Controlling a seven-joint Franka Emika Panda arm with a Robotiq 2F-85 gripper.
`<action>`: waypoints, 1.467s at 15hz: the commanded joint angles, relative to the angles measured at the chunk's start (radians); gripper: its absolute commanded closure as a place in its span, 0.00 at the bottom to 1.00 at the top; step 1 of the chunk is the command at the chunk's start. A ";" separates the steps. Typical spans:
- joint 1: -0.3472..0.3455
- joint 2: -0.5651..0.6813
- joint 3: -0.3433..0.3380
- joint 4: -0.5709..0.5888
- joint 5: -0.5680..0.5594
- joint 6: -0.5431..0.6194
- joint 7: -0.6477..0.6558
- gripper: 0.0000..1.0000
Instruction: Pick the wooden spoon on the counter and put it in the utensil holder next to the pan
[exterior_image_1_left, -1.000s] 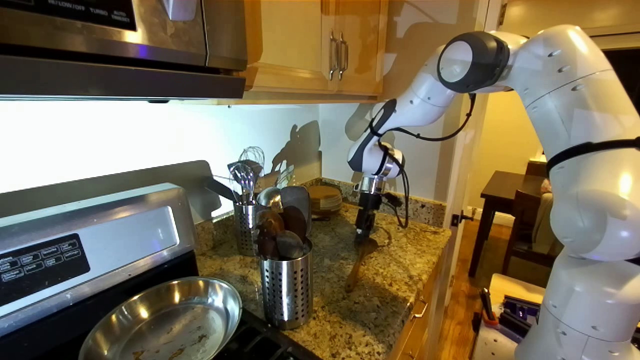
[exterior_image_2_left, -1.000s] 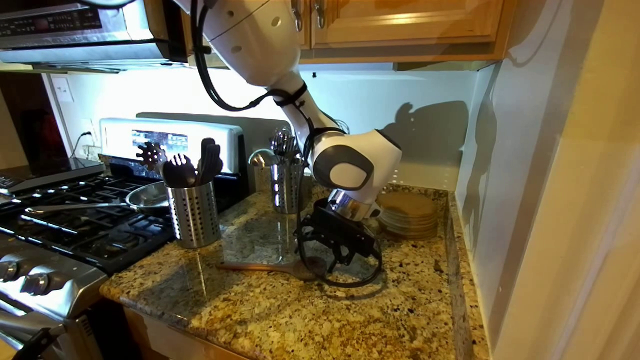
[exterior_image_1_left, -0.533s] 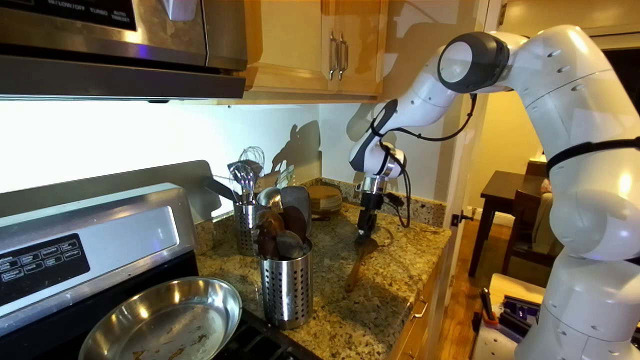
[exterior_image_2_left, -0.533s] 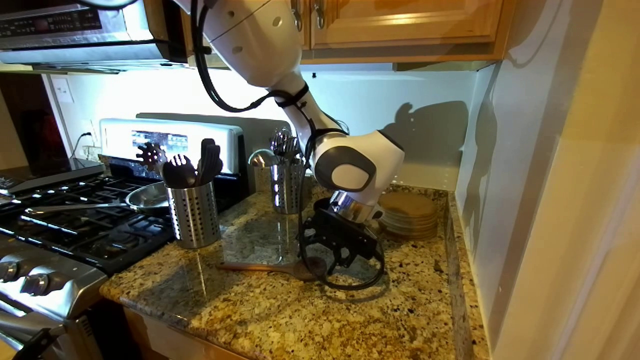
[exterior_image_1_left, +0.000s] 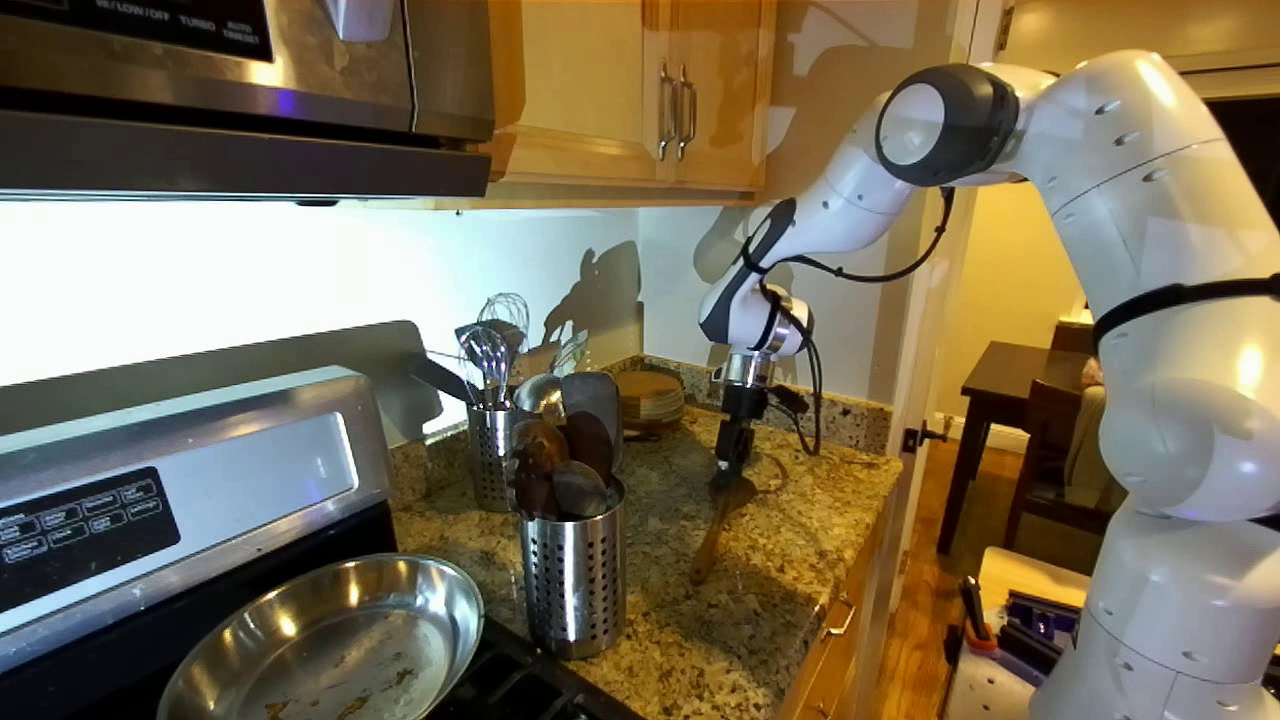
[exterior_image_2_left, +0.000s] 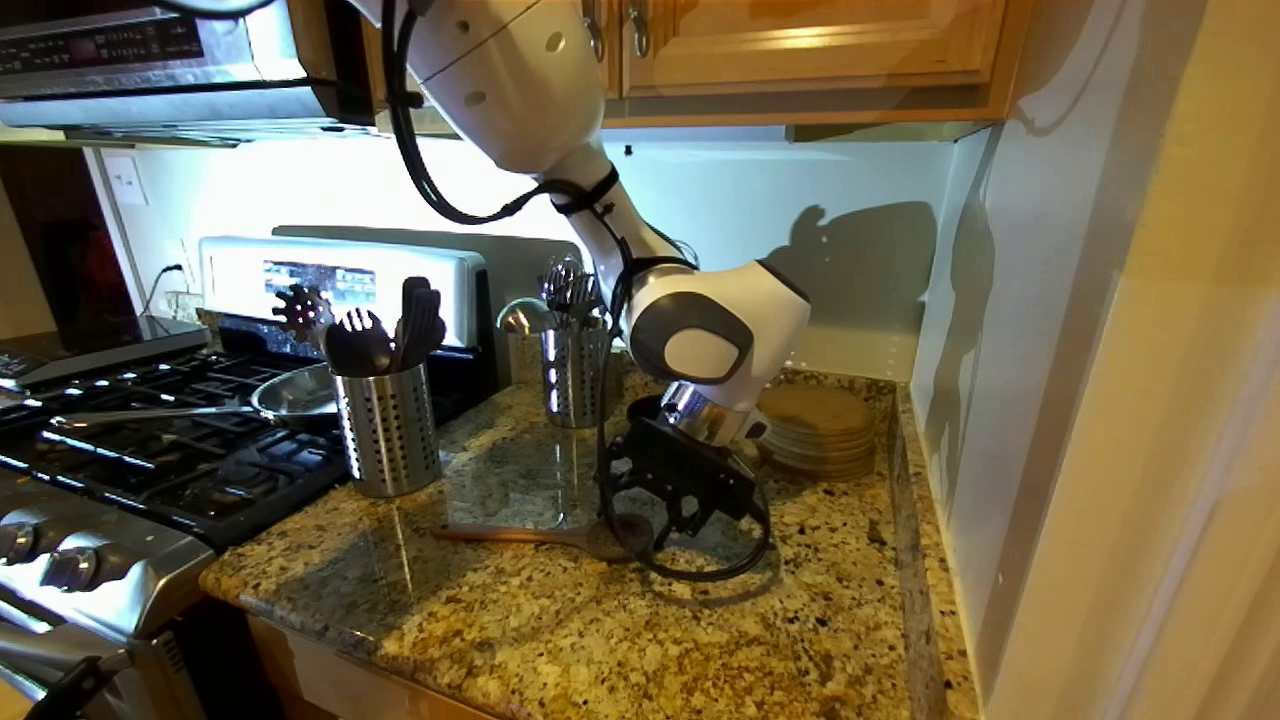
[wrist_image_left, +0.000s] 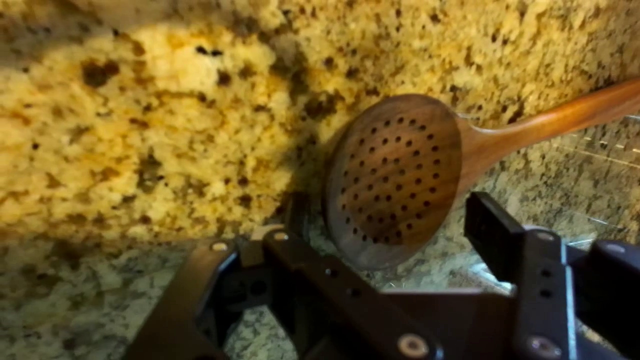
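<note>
The wooden spoon lies flat on the granite counter (exterior_image_2_left: 600, 640). Its handle shows in both exterior views (exterior_image_1_left: 709, 548) (exterior_image_2_left: 530, 535). Its round bowl with small holes fills the middle of the wrist view (wrist_image_left: 395, 170). My gripper (wrist_image_left: 387, 212) is open and empty. In the wrist view its fingers stand apart, one to each side of the lower part of the bowl. In both exterior views the gripper (exterior_image_1_left: 722, 476) (exterior_image_2_left: 684, 515) is low over the bowl end. The utensil holder (exterior_image_1_left: 574, 585) (exterior_image_2_left: 390, 440), a perforated steel cylinder with dark utensils, stands beside the pan (exterior_image_1_left: 350, 640) (exterior_image_2_left: 300, 390).
A second steel holder (exterior_image_1_left: 490, 460) (exterior_image_2_left: 573, 385) with whisks and a ladle stands farther back by the wall. A stack of round plates or mats (exterior_image_1_left: 650, 400) (exterior_image_2_left: 815, 430) stands in the back corner. Upper cabinets (exterior_image_2_left: 810, 50) hang above. The gripper's cable loops near the counter.
Over the last second my gripper has shifted slightly to the right in both exterior views, and has barely moved in the last half second. The spoon has not moved.
</note>
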 joint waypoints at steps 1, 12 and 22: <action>-0.007 -0.020 -0.004 -0.017 -0.017 -0.021 0.007 0.44; -0.014 -0.023 -0.008 -0.015 -0.010 -0.024 0.008 0.92; -0.096 -0.083 0.042 -0.034 0.121 -0.069 -0.202 0.91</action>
